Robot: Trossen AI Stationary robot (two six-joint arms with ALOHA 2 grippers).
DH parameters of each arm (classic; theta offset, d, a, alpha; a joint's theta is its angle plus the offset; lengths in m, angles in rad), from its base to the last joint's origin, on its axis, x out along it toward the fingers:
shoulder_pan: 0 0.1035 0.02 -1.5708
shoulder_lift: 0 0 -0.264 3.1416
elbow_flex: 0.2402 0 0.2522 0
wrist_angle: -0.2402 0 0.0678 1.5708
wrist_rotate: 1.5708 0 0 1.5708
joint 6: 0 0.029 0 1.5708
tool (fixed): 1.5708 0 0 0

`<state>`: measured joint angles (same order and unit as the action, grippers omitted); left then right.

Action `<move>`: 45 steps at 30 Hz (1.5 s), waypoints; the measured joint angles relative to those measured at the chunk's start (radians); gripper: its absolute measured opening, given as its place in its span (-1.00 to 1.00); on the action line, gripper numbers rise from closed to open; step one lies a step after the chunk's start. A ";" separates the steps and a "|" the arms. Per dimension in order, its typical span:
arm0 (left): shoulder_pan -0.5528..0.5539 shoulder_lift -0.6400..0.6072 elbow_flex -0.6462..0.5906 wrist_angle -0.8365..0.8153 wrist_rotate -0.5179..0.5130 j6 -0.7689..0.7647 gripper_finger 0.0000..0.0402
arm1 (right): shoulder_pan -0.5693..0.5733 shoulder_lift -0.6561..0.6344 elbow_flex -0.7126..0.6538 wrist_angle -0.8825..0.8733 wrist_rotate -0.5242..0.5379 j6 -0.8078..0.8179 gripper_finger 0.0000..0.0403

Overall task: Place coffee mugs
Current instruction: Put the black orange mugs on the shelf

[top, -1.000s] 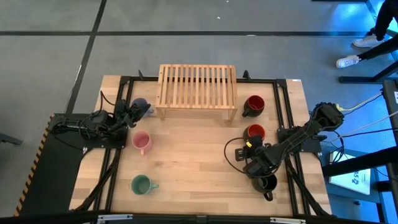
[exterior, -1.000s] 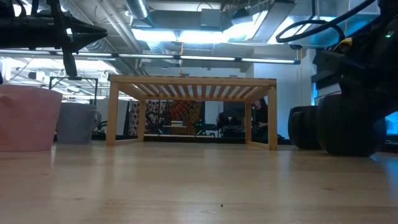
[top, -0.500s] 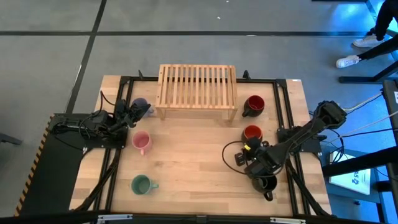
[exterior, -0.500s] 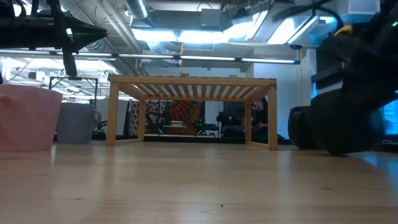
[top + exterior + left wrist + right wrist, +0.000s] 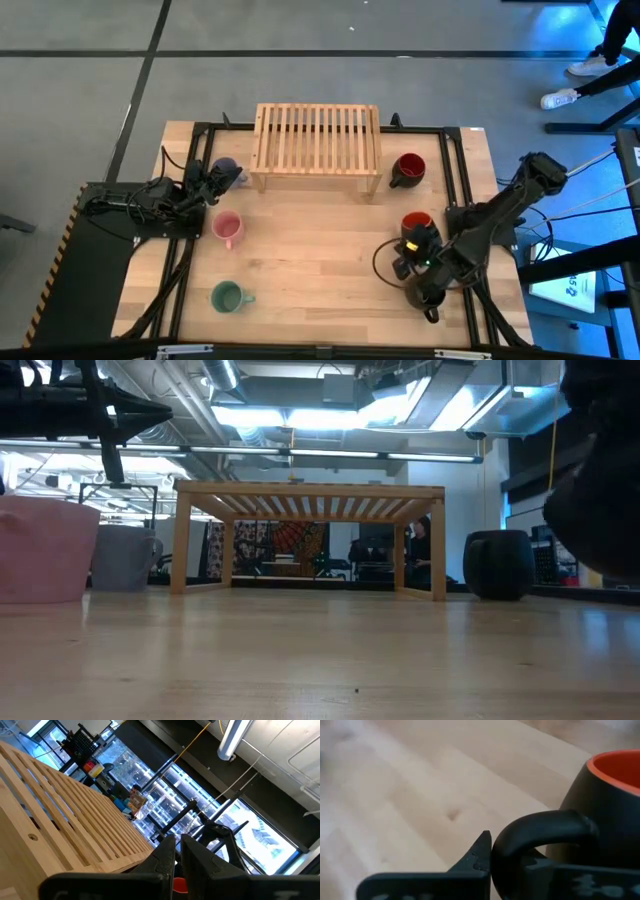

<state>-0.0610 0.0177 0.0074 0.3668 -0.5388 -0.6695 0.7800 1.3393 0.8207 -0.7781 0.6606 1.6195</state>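
Table [image 5: 300,260] pale smooth wood; rack [image 5: 317,138] slatted light wood; orange-lined mug [image 5: 612,805] matt black outside.

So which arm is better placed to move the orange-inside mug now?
Right. Its hand is already at that mug's handle; the left hand waits by the lavender mug.

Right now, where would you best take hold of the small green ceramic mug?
By its handle, coming from above on the side toward the wooden table's middle. The small green ceramic mug stands upright, and the handle sticks out that way with bare wood around it.
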 joint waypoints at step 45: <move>0.000 0.000 0.000 0.000 -0.099 0.000 -0.89 | -1.165 -0.284 0.000 0.830 -1.000 -1.515 -0.94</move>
<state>-0.0608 0.0177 0.0074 0.3672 -0.6381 -0.6697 -0.3853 1.0549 0.8211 0.0519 -0.3396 0.1046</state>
